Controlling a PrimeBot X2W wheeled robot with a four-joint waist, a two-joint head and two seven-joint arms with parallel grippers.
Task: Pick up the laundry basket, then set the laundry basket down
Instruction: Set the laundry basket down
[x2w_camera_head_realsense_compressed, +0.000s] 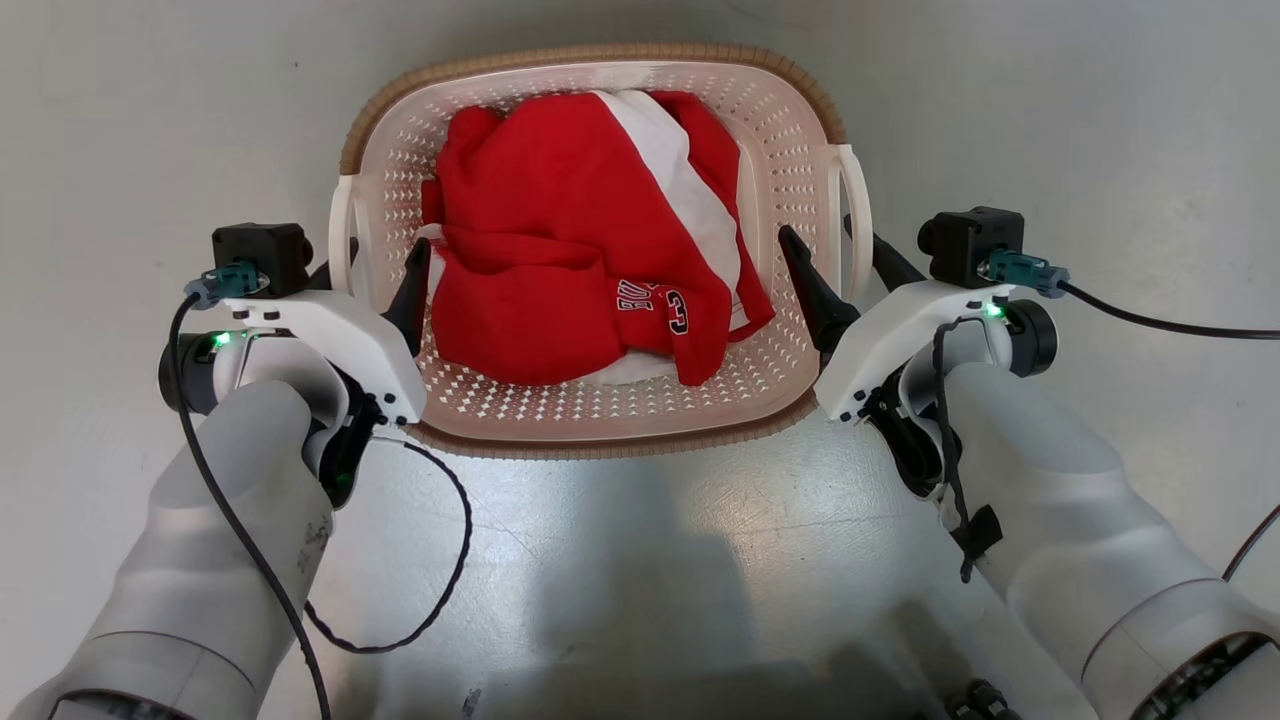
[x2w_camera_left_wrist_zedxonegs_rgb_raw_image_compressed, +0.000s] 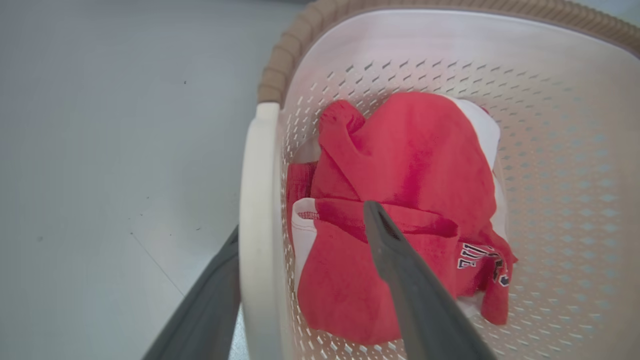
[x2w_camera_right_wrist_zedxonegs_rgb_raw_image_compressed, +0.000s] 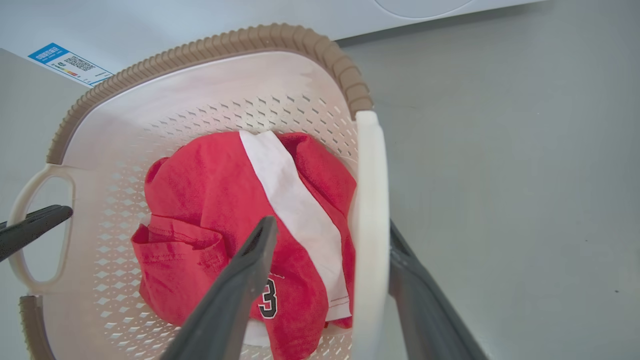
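laundry basket (x2w_camera_head_realsense_compressed: 600, 52): upper centre of head frame, on grey floor (x2w_camera_head_realsense_compressed: 640, 560) | red-and-white clothes (x2w_camera_head_realsense_compressed: 580, 270) inside | left gripper (x2w_camera_head_realsense_compressed: 370, 260): fingers spread astride left handle (x2w_camera_head_realsense_compressed: 343, 235) | right gripper (x2w_camera_head_realsense_compressed: 818, 228): spread astride right handle (x2w_camera_head_realsense_compressed: 857, 220), contact seemingly none

surface: pale grey floor (x2w_camera_head_realsense_compressed: 1050, 110) | resting on it: laundry basket (x2w_camera_head_realsense_compressed: 600, 412), upright | far edge: white appliance (x2w_camera_right_wrist_zedxonegs_rgb_raw_image_compressed: 200, 15)

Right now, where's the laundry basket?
Head view centre, on the floor: the laundry basket sits between left gripper and right gripper, their open jaws straddling its handles.
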